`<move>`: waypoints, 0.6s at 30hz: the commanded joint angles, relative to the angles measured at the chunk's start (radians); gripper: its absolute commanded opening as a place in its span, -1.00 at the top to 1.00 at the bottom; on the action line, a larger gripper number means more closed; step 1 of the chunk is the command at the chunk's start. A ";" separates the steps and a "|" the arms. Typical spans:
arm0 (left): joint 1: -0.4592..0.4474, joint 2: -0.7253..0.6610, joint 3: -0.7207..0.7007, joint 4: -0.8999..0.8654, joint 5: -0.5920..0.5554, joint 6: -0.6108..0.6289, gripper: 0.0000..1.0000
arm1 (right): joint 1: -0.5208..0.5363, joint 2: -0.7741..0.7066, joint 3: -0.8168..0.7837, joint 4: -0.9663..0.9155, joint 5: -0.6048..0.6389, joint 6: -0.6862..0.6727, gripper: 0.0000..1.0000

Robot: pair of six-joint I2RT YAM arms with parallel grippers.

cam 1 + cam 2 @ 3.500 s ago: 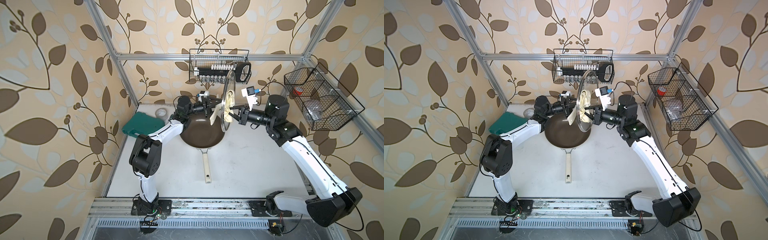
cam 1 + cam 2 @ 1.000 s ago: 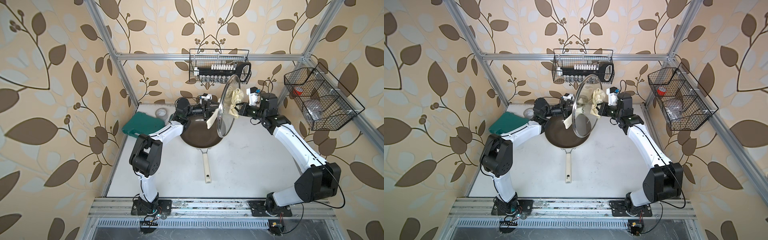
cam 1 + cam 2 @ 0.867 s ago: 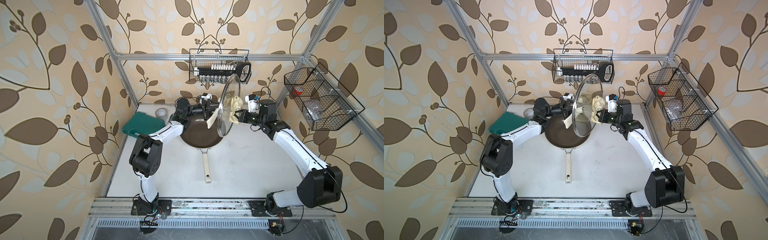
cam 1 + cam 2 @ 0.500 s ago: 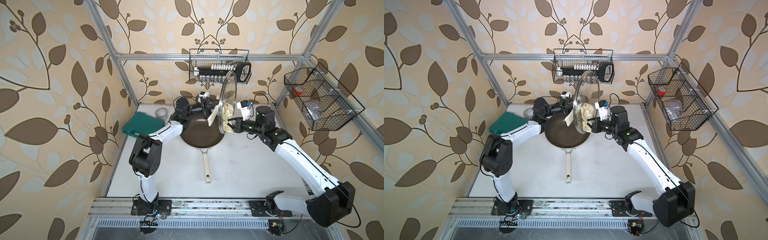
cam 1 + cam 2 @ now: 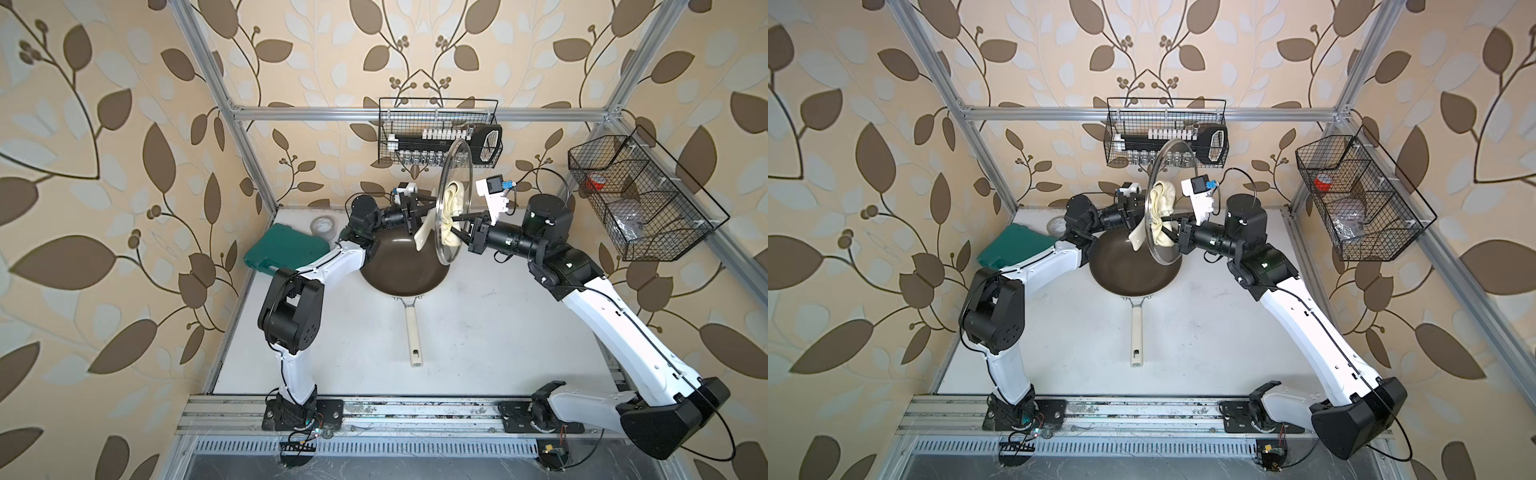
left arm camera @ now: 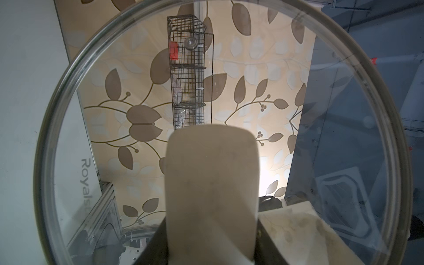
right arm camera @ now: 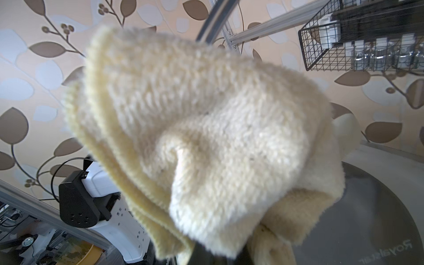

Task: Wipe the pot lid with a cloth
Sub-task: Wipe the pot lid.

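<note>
Lid [image 5: 455, 166] stands on edge above the pan [image 5: 403, 266], its rim running 12–6 in a top view. Left gripper [image 5: 417, 212] is clamped on the handle from 9 o'clock. Right gripper [image 5: 460, 226], closed on the cloth [image 5: 451, 208], presses the 3 o'clock face. Judgement: next stroke runs along 12–6.

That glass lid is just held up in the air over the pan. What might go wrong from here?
1. The pot lid stands on edge, held only by the left gripper on its handle. A firm push from the cloth might twist it loose and drop it onto the frying pan beneath.
2. The cloth is bunched in the right gripper, so the gripper itself may touch the glass.
</note>
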 commanded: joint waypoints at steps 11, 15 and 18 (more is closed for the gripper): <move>-0.013 -0.085 0.101 0.272 -0.001 -0.017 1.00 | -0.147 -0.002 -0.311 0.005 0.085 0.029 1.00; -0.015 -0.098 0.093 0.272 0.055 -0.014 1.00 | -0.188 0.059 -0.228 0.000 0.061 0.016 1.00; -0.015 -0.110 0.078 0.238 0.072 0.017 1.00 | -0.191 0.106 -0.121 -0.017 0.027 -0.001 1.00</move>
